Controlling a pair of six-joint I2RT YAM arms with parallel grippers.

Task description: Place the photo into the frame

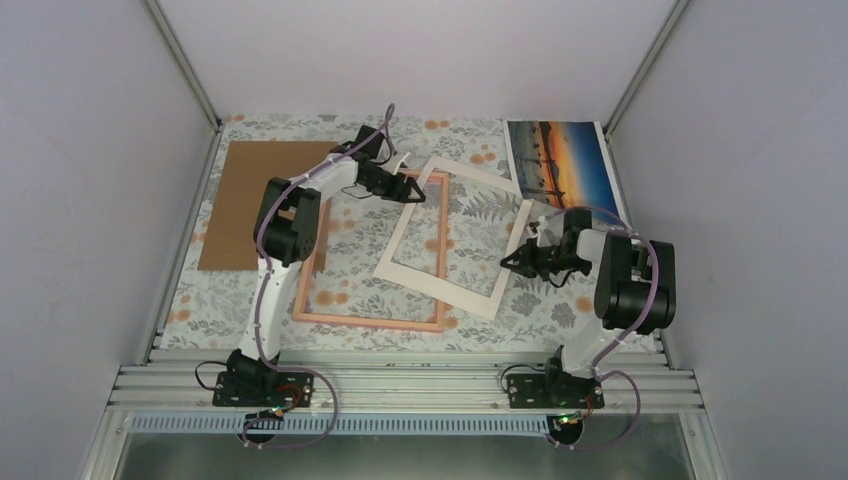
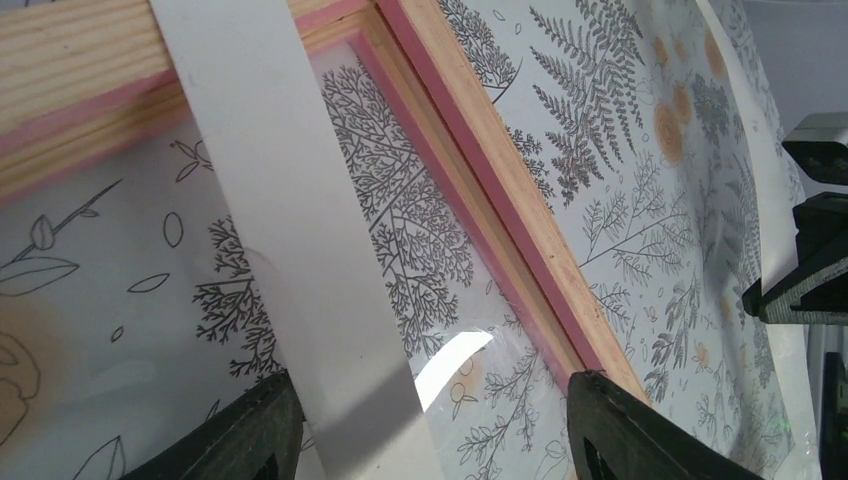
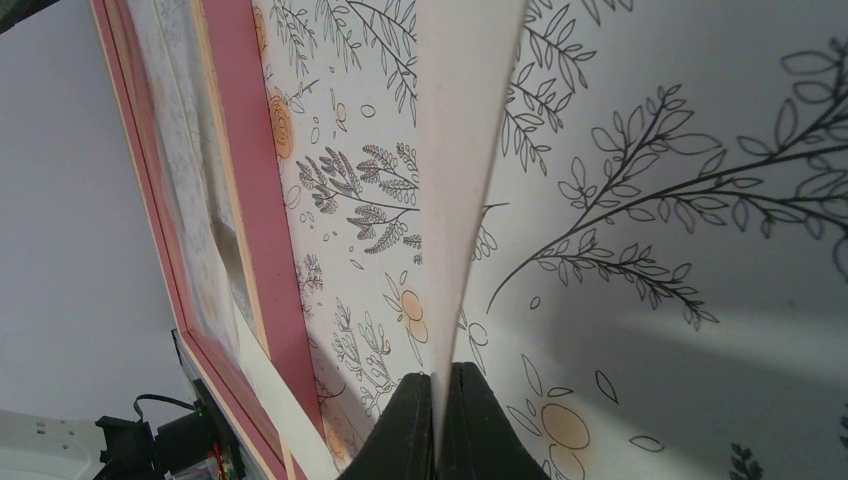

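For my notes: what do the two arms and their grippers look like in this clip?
The two arms match. The left arm and right arm have white links with bulky black joint housings, and a lilac cable runs along each. Their black bases carry thin wires. The left gripper and right gripper are black, with dark wedge-shaped fingers. No markings are legible.
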